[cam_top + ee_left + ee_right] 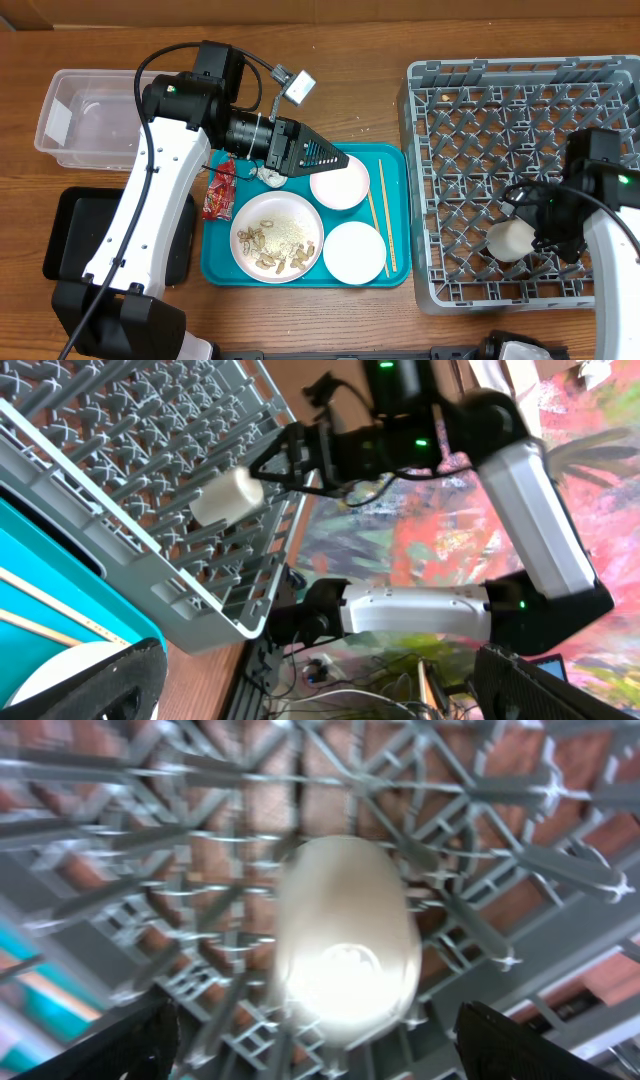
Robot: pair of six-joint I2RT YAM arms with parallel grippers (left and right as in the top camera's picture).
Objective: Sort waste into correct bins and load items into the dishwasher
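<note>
Grey plastic lattice fills my right-hand view: the large square dish rack point(520, 72) sits at the right end of the wooden counter point(330, 40). A small white rounded vessel point(510, 240) lies on its side among the upright pegs near the rack's front left. The right gripper point(340, 1035) hangs over it with its fingers spread wide on either side, clear of it and holding nothing.

The left gripper point(335, 160) is open and empty above the far edge of the large teal tray point(395, 165). A crumpled white tissue point(268, 178) and a red snack wrapper point(220, 192) are beside it.

On that tray I see:
- a white round plate point(312, 222) carrying beige food scraps point(268, 240);
- two small white bowls point(340, 185) point(355, 252);
- thin wooden chopsticks point(380, 215).

The clear rectangular tub point(90, 80) stands far left. My left arm hides much of the black tray point(65, 240).
</note>
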